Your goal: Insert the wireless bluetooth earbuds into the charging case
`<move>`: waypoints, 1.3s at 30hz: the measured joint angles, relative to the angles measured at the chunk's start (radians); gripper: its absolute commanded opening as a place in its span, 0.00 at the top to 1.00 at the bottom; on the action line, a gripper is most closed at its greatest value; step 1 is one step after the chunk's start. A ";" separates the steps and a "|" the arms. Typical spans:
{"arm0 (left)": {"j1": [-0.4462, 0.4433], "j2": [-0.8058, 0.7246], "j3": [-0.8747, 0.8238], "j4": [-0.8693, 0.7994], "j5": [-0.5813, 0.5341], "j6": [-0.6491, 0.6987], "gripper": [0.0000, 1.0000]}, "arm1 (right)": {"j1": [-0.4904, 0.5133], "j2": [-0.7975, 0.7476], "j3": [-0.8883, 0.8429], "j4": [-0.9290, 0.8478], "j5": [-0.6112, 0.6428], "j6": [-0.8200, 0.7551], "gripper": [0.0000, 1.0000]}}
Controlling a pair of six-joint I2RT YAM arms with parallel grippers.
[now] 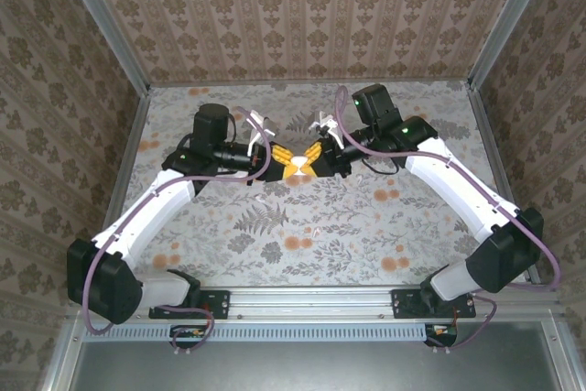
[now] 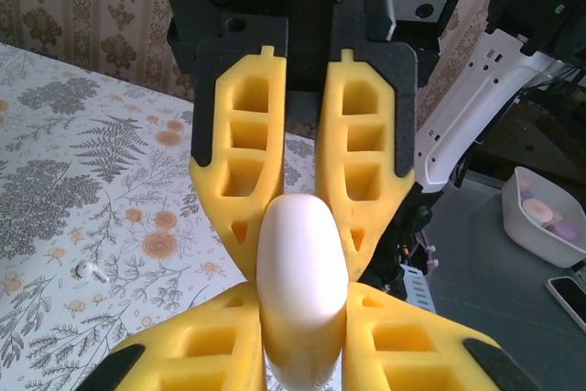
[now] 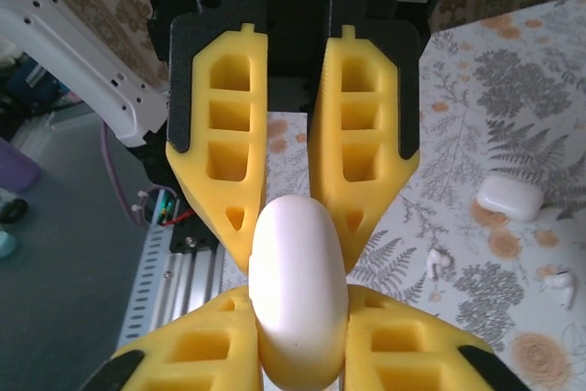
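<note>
A white rounded charging case (image 1: 299, 165) hangs above the middle of the table, pinched from both sides. My left gripper (image 1: 282, 155) is shut on it from the left, and its yellow fingers (image 2: 192, 345) press the case (image 2: 302, 272). My right gripper (image 1: 314, 153) meets it from the right, its fingers (image 3: 412, 345) shut against the same case (image 3: 298, 290). Each wrist view has the other gripper facing it at the top. One tiny white earbud (image 2: 89, 269) lies on the floral tabletop. Two more earbuds (image 3: 439, 261) (image 3: 558, 283) lie near a second white case (image 3: 509, 197).
The table's near edge is an aluminium rail (image 1: 302, 299) carrying both arm bases. Wallpapered walls (image 1: 302, 16) close in the back and sides. Off the table, a white tray (image 2: 540, 217) of small items and a phone (image 2: 572, 295) lie on a grey surface.
</note>
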 measured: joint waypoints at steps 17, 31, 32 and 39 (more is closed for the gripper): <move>0.080 -0.152 -0.161 0.268 -0.138 -0.145 0.31 | -0.094 -0.074 -0.138 0.309 -0.013 0.299 0.92; -0.025 -0.015 -0.165 0.463 -0.138 -0.273 0.38 | -0.080 -0.094 -0.138 0.329 -0.053 0.296 0.89; -0.025 -0.015 -0.165 0.476 -0.138 -0.278 0.39 | -0.078 -0.094 -0.138 0.326 -0.056 0.293 0.89; -0.027 -0.015 -0.165 0.518 -0.139 -0.302 0.42 | -0.076 -0.094 -0.138 0.299 -0.066 0.266 0.89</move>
